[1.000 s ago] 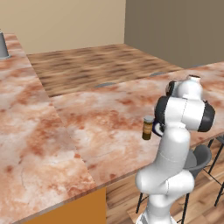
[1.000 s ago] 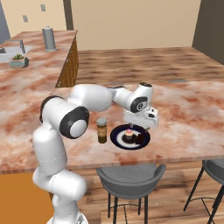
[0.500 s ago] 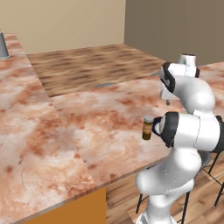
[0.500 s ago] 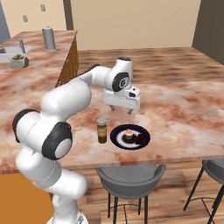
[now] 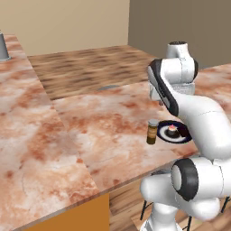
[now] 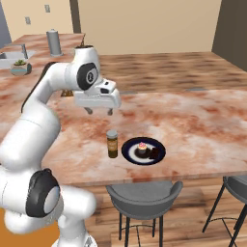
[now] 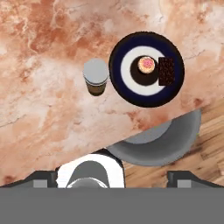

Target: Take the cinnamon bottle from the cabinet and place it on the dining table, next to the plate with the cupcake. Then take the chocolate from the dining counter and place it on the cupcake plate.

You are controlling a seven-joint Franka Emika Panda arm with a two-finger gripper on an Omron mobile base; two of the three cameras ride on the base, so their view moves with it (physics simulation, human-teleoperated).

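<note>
Tool [image 6: 99, 110] hangs spread and empty above the tabletop [image 6: 202, 125]. Chocolate [image 7: 166, 71] looks stiff, light, thin; I'd pinch its long edges.

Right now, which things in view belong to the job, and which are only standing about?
Job: cinnamon bottle, plate, cupcake, chocolate, dining table, open gripper.
Bystanders: grey stool, metal canister, potted plant, sink.

The gripper [image 6: 98, 111] now hangs higher above the dining table [image 6: 202, 125], pulled back from the plate [image 6: 130, 150], jaws spread wide and empty; the arm has swung up.
</note>
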